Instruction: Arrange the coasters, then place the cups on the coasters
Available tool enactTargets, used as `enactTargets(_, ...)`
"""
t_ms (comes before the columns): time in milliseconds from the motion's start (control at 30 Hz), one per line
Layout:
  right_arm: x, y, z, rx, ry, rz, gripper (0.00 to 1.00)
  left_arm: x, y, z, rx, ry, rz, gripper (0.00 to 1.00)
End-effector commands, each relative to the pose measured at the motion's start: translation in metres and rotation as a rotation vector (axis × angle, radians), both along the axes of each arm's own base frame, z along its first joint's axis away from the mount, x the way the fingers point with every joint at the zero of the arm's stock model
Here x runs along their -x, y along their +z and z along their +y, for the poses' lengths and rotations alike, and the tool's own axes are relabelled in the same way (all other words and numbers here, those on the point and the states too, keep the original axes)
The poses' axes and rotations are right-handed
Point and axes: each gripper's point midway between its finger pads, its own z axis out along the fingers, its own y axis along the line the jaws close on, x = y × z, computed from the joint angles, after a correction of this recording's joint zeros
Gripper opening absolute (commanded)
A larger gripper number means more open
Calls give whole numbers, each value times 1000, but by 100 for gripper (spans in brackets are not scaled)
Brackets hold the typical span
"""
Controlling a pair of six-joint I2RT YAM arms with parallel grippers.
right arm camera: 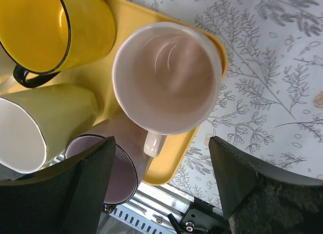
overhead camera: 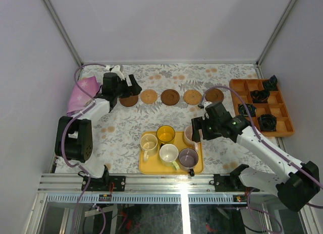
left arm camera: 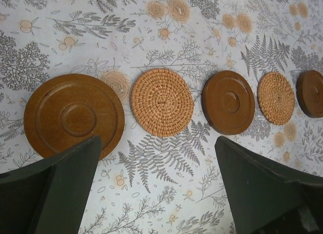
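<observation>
Right gripper (right arm camera: 161,143), jaws spread and empty, hovering over pink cup (right arm camera: 166,72) on yellow tray (right arm camera: 176,156), left gripper (left arm camera: 157,140) released above leftmost dark coaster (left arm camera: 74,115)

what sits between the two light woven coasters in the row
A dark brown coaster lies between the left woven coaster and the right woven coaster; clearest in the left wrist view.

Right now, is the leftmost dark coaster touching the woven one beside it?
Apart. The left wrist view shows a thin strip of tablecloth between the dark coaster and the woven coaster.
</observation>
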Motion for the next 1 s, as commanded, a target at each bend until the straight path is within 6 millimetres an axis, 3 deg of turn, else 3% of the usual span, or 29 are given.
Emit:
enactTargets(0, 12, -9, 12, -2, 59, 48, 81, 3, 13, -1, -2, 7, -46, 95)
enactTargets(333, 27, -40, 7, 64, 58, 131, 78, 7, 18, -3, 11, 1, -54, 95)
enactTargets(600, 18, -52, 8, 84, 20, 124, 74, 7, 19, -5, 17, -9, -54, 95)
enactTargets(767, 12, -57, 11, 97, 25, 126, 68, 6, 21, -5, 13, -7, -59, 95)
enactTargets(967, 7, -59, 13, 108, 34, 123, 53, 6, 23, -3, 7, 2, -63, 95)
